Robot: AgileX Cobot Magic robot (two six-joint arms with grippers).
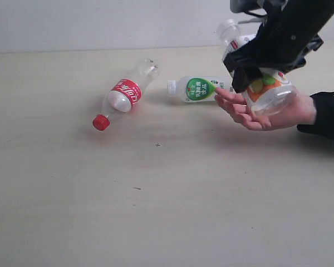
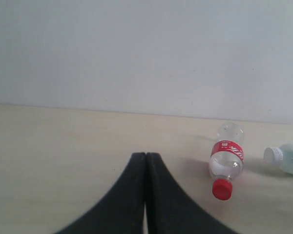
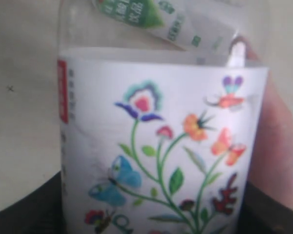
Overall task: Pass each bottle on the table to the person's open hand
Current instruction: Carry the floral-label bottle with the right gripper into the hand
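Mostly my right gripper (image 1: 255,71) hides the flower-and-butterfly labelled bottle (image 1: 270,92) it grips at upper right; cap and base show, the base above the person's open hand (image 1: 267,114). My left gripper (image 2: 146,161) is pressed shut. The green-labelled bottle (image 1: 197,89) and the red-labelled clear bottle (image 1: 122,97) lie on the table (image 1: 156,211).

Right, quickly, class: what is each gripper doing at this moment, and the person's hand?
Left gripper: closed, empty.
Right gripper: closed on the white plastic bottle with the colourful flower label.
Person's hand: open, under that bottle.
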